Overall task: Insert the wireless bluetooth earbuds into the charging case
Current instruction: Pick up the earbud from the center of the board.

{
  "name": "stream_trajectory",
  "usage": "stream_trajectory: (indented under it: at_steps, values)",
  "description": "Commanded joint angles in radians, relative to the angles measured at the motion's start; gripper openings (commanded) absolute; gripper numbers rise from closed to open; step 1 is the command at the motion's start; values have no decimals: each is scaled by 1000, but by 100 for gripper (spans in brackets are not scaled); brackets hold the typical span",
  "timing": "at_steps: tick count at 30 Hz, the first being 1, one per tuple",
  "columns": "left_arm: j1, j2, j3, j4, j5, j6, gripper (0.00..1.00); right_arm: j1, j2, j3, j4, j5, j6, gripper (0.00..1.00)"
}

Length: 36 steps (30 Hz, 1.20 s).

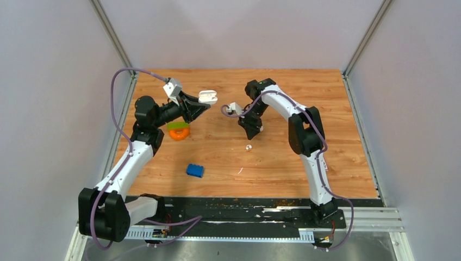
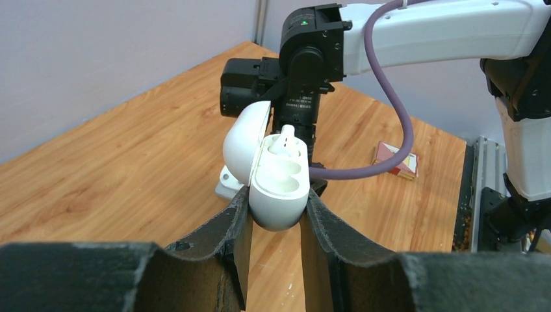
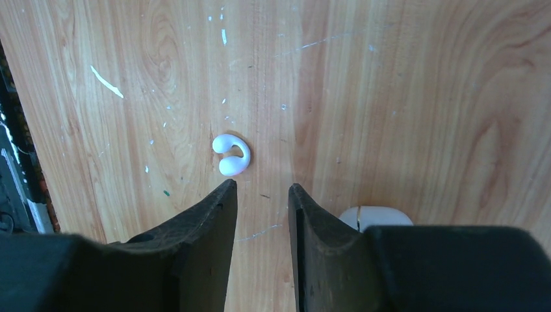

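My left gripper (image 1: 205,103) is shut on the white charging case (image 1: 208,97) and holds it raised above the table at the back left. In the left wrist view the case (image 2: 279,188) is open, lid tipped left, between the fingers. One white earbud (image 2: 284,139) sits in its far slot; the near slot looks empty. A second white earbud (image 1: 249,147), curved, lies on the wood; it also shows in the right wrist view (image 3: 232,155). My right gripper (image 1: 253,132) points down just above and behind it, open and empty (image 3: 262,190).
A blue toy brick (image 1: 195,170) lies front left of centre. An orange ring with a green piece (image 1: 178,130) lies under my left arm. A small red-and-white box (image 2: 395,160) lies beyond the right arm. A white rounded object (image 3: 375,216) peeks from behind the right finger.
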State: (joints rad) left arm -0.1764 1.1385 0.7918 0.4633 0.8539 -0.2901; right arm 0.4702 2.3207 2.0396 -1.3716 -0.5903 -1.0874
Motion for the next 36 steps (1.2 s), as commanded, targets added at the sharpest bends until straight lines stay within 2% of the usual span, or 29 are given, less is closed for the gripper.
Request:
stream_trajectory:
  at_steps: [1,10,18,36]
  values:
    - [2,-18,3,3,-11,13,0,17,-38,-31,-22,10,-88,35]
    - [14,-17,2,14,-24,23,0,28,-24,-76,1,-3,-51,36]
    - [14,-21,-6,2,-24,31,0,34,-13,-56,44,0,-2,32]
    - [14,-11,9,-6,-34,35,0,51,26,-57,56,6,-3,28]
